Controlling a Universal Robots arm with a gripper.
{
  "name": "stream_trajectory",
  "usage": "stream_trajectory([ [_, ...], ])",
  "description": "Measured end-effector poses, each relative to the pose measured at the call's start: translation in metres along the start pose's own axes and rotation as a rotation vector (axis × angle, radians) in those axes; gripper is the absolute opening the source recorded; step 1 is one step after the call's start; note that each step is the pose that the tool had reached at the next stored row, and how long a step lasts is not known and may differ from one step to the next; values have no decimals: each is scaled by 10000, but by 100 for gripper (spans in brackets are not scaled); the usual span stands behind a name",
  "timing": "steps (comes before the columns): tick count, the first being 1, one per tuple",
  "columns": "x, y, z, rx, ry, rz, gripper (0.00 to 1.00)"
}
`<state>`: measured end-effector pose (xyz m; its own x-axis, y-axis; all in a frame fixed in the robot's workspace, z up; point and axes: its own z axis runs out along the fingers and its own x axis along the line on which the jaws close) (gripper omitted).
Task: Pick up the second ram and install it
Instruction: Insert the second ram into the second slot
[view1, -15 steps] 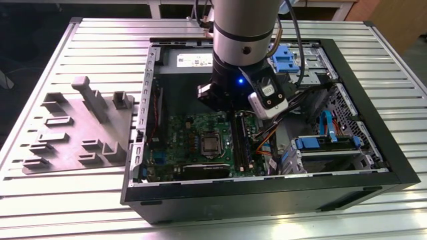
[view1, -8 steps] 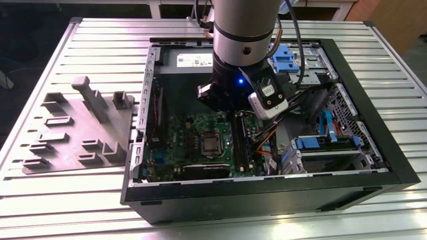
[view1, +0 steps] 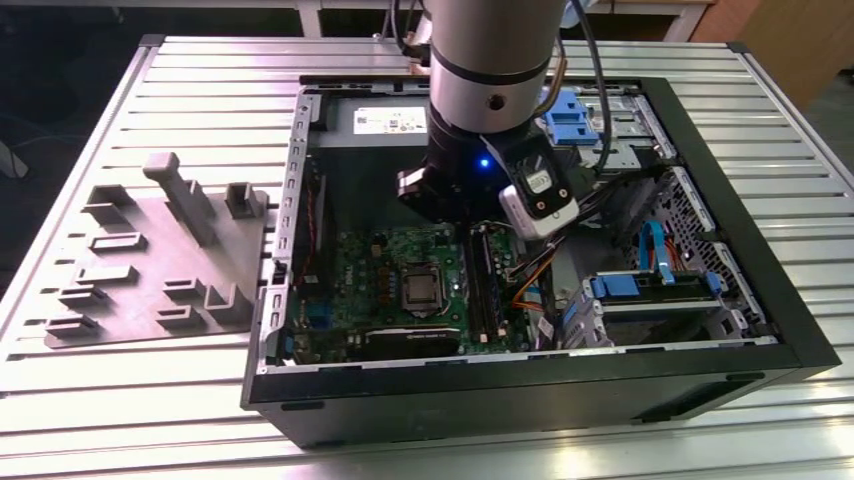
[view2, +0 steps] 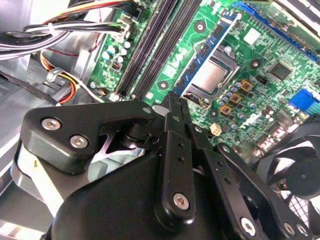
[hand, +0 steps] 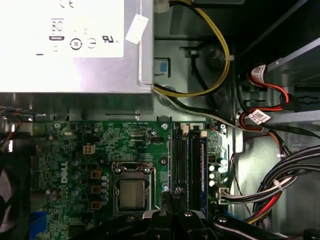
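My gripper (view1: 451, 212) hangs inside the open computer case, above the green motherboard (view1: 387, 270). Its black fingers (view2: 175, 102) are shut on the second ram (view2: 210, 52), a thin blue-green strip with black chips. The strip runs out from the fingertips, roughly parallel to the long black memory slots (view2: 150, 45). In the first wrist view the fingertips (hand: 173, 196) sit just over the near end of the slots (hand: 178, 160), beside the processor socket (hand: 132, 192). The fingers are well above the board. A blue edge (hand: 204, 170) lines the outer slot.
A grey power supply (hand: 70, 45) borders the board's far side. Cable bundles (hand: 280, 185) and blue drive brackets (view1: 654, 285) crowd the side beyond the slots. A fan (view2: 300, 170) sits opposite. A grey parts fixture (view1: 160, 260) lies on the slatted table at the exterior view's left.
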<state>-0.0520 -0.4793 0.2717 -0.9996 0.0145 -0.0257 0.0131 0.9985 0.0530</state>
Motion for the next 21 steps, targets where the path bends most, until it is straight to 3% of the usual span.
stream_trajectory([
  [13,-122,-5,100,-31,-8,172,11],
  [21,-125,-9,105,-33,-10,178,11],
])
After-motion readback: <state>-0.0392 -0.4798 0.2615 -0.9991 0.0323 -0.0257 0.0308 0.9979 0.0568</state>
